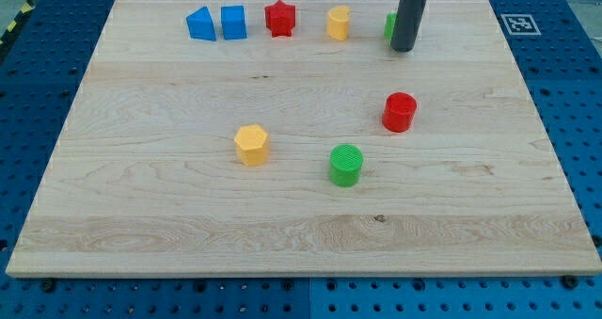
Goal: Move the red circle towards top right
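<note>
Straight dark grey rod, smooth, matte, cylindrical; my tip (pixel 403 49) blunt, flat-ended.

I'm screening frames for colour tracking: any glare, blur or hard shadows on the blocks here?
Camera view: even, soft light; the red circle and green circle are sharp, with only faint shadows; no glare on the wooden board; my tip is sharp and partly hides a green block at the view's top.

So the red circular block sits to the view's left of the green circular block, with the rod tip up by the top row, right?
No. The camera view shows the red circular block to the view's right of the green circular block, and higher up. My tip is by the top row.
</note>
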You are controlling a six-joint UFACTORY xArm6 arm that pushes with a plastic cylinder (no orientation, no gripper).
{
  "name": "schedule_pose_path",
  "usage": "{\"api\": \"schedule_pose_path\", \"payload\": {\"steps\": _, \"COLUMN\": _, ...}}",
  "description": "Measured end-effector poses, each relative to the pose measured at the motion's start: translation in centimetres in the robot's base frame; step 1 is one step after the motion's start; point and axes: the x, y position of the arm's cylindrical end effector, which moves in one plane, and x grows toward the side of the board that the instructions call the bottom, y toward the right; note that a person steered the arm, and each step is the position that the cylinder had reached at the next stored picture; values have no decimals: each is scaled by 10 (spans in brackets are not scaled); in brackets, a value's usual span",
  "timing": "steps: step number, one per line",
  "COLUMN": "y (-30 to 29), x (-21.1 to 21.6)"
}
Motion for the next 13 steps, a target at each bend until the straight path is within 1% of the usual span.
{"api": "schedule_pose_path", "payload": {"steps": 1, "y": -35, "x": 12}}
{"api": "schedule_pose_path", "payload": {"steps": 2, "y": -67, "x": 35}}
{"api": "schedule_pose_path", "payload": {"steps": 4, "y": -68, "x": 101}}
{"api": "schedule_pose_path", "payload": {"steps": 5, "y": -66, "x": 151}}
{"api": "schedule_pose_path", "payload": {"steps": 6, "y": -54, "x": 157}}
{"api": "schedule_pose_path", "payload": {"steps": 7, "y": -43, "x": 157}}
{"api": "schedule_pose_path", "payload": {"steps": 8, "y": -34, "x": 145}}
{"api": "schedule_pose_path", "payload": {"steps": 9, "y": -31, "x": 117}}
{"api": "schedule_pose_path", "payload": {"steps": 10, "y": -2, "x": 101}}
{"api": "schedule_pose_path", "payload": {"steps": 11, "y": 41, "x": 92}}
{"api": "schedule_pose_path", "payload": {"steps": 12, "y": 55, "x": 73}}
{"api": "schedule_pose_path", "payload": {"steps": 13, "y": 66, "x": 72}}
